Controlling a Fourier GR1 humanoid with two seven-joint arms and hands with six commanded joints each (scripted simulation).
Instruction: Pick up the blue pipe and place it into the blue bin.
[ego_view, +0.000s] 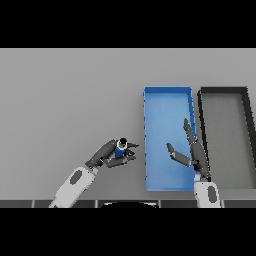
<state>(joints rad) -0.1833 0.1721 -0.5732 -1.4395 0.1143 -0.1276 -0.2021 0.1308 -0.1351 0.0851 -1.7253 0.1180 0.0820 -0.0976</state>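
Head view: grey table (65, 95) bears blue bin (148, 150), black bin (247, 130).

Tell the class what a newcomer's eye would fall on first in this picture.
The blue bin right of centre stands out, with a black bin beside it. The left hand is curled round a blue pipe just left of the bin; the right hand hangs open over it.

Left hand (111, 154) fingers curled closed; right hand (192, 150) fingers straight.

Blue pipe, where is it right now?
In the head view, the blue pipe sits in the left robot hand, just left of the blue bin.
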